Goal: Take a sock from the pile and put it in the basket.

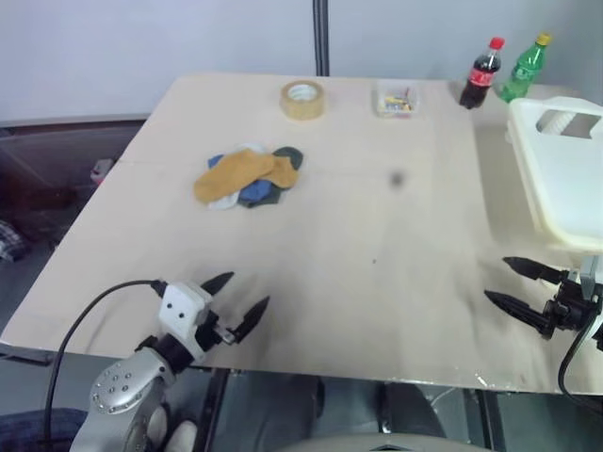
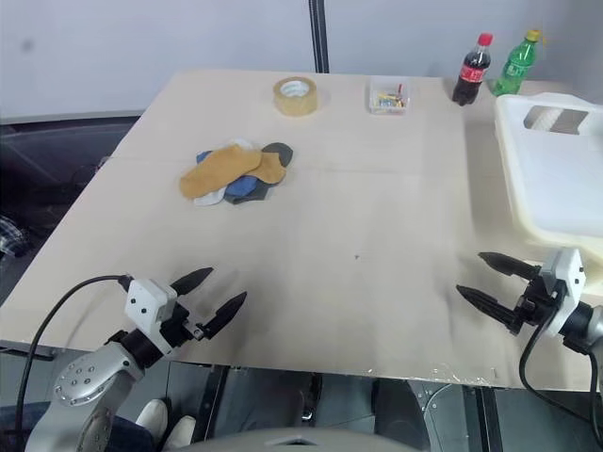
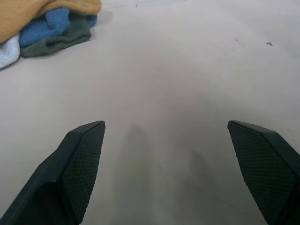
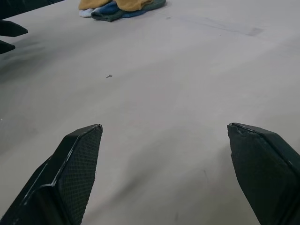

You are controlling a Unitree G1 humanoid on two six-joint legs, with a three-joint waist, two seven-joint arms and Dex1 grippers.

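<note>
From the head camera, the pile (image 1: 250, 176) of ankle socks lies flat on the far left part of the pale wooden table (image 1: 377, 282), a mustard-yellow sock on top with white, blue and dark green ones showing under its edges. Beyond it, near the far edge, sit a roll of tape (image 1: 302, 99) and a small clear box (image 1: 395, 100) holding bits of coloured stuff; further right stand a cola bottle (image 1: 481, 72) with a red cap and a green bottle (image 1: 523, 67) with a yellow cap. The basket (image 1: 565, 179) — cream-white plastic with a slot handle in its rim — rests at the table's right edge, well apart from the pile. The left gripper (image 1: 236, 301) hovers over the near left edge with its two black fingers spread and nothing between them; the right gripper (image 2: 485, 279) hovers at the near right, just in front of the basket, likewise spread and empty. In the left wrist view, the fingers (image 3: 75, 173) stand wide apart over bare table, with the pile ahead of them — yellow over blue, green and white. In the right wrist view, the fingers (image 4: 70, 178) are also wide apart above bare tabletop, the pile far off, and the tips of the left gripper show at one side.
</note>
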